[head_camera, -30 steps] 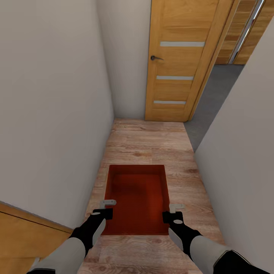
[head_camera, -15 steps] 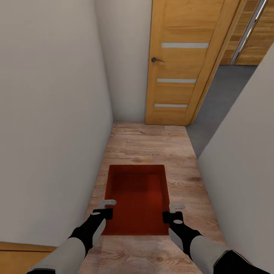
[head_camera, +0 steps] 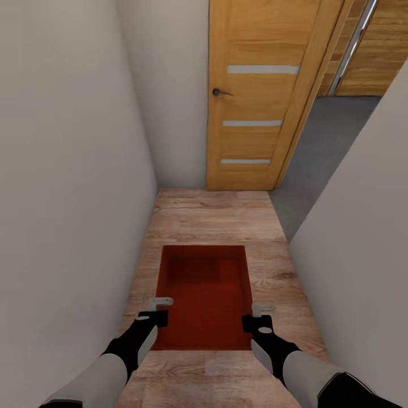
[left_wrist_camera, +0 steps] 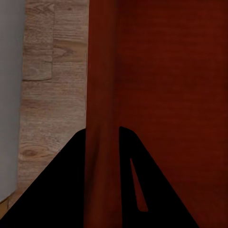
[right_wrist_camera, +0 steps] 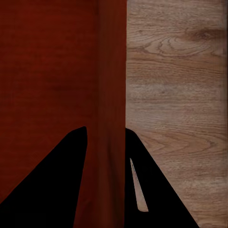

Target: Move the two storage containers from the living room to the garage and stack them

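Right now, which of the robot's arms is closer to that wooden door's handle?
Right. The right gripper holds the red container on the door handle side; the left gripper grips the opposite wall, farther away.

You are looking down a narrow corridor with a light wood-plank floor (head_camera: pixel 221 221) between 2 plain white walls (head_camera: pixel 62 170). At its far end stands an open orange-brown wooden door (head_camera: pixel 258 96) with 3 pale horizontal strips and a dark lever handle (head_camera: pixel 218 92) on its left side. Right of the door an opening shows grey flooring (head_camera: pixel 326 147) and wood panelling (head_camera: pixel 379 51) beyond.
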{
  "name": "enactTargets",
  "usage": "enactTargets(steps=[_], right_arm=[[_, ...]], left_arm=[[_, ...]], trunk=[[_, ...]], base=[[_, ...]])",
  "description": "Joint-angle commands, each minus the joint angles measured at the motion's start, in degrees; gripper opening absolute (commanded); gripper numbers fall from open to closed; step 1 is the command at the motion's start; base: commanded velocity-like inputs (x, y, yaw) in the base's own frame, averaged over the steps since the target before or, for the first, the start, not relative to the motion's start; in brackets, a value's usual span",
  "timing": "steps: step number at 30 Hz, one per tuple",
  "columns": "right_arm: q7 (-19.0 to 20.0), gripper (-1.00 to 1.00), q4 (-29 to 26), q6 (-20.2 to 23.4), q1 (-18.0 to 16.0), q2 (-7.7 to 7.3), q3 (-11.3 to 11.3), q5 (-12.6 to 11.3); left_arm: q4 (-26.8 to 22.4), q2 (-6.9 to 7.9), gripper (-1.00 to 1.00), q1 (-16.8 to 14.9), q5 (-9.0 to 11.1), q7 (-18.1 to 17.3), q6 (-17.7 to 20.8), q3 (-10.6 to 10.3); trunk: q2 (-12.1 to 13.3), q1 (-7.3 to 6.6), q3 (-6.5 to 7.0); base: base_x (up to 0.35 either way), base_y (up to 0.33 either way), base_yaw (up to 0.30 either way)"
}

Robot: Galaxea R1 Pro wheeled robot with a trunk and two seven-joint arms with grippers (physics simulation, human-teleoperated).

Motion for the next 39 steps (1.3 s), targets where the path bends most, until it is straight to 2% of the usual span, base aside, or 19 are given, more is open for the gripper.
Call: enactTargets(steps=[1,39], right_arm=[[0.0,-1.00,2.4,-0.2,0.0,-0.03,1.3,-0.7],[0.0,-1.00,2.4,-0.2,0.0,-0.12,1.3,-0.7]], left_arm=[[-3.4,0.39,-1.00,0.0,-0.5,0.4,0.5,1.2],[-3.4,0.42,-1.00,0.0,-0.5,0.4,0.5,1.2]], trunk=[[0.0,0.04,-0.06],[0.0,0.04,-0.06]], base=[[0.322,0.000,-0.110],[0.322,0.000,-0.005]])
